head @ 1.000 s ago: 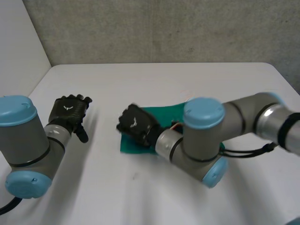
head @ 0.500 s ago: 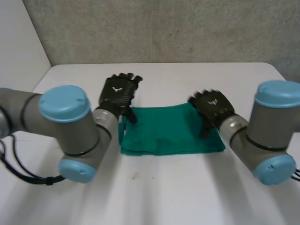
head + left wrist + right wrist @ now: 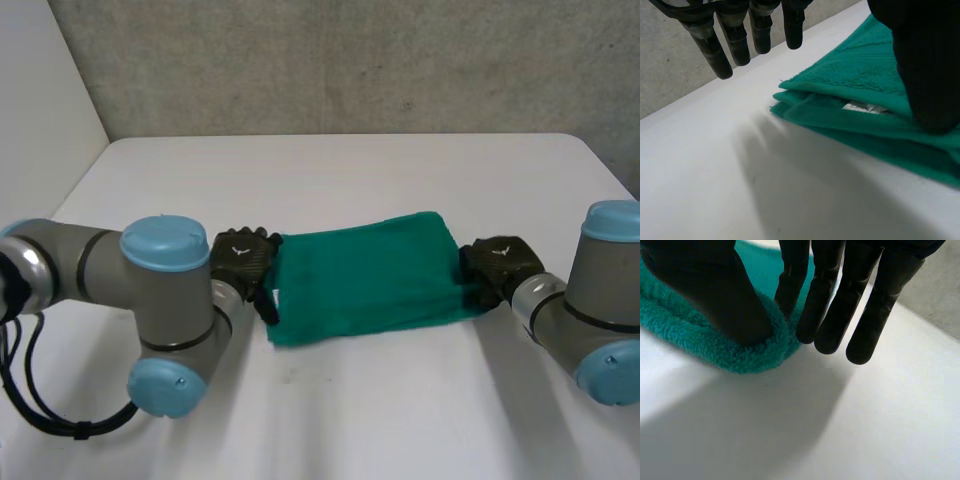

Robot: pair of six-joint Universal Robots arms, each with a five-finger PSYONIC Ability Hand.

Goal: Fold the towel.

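Note:
The green towel (image 3: 365, 275) lies folded in layers in the middle of the white table (image 3: 350, 170). My left hand (image 3: 245, 262) is at its left edge. In the left wrist view the fingers (image 3: 740, 40) hang straight over bare table beside the towel's corner (image 3: 805, 100). The thumb (image 3: 925, 65) rests on the towel (image 3: 865, 80) near a white label (image 3: 865, 107). My right hand (image 3: 500, 268) is at the towel's right edge. In the right wrist view its thumb (image 3: 715, 295) presses on the towel (image 3: 700, 347) and one finger (image 3: 790, 280) pinches the rolled edge against it.
A grey wall (image 3: 330, 60) stands behind the table's far edge. Bare table lies in front of the towel and behind it. Both forearms lie low over the table at the towel's two sides.
A second ago my right arm reached across to the towel's left edge, with the left hand off to the side. Both hands have since come down, one to each end of the towel.

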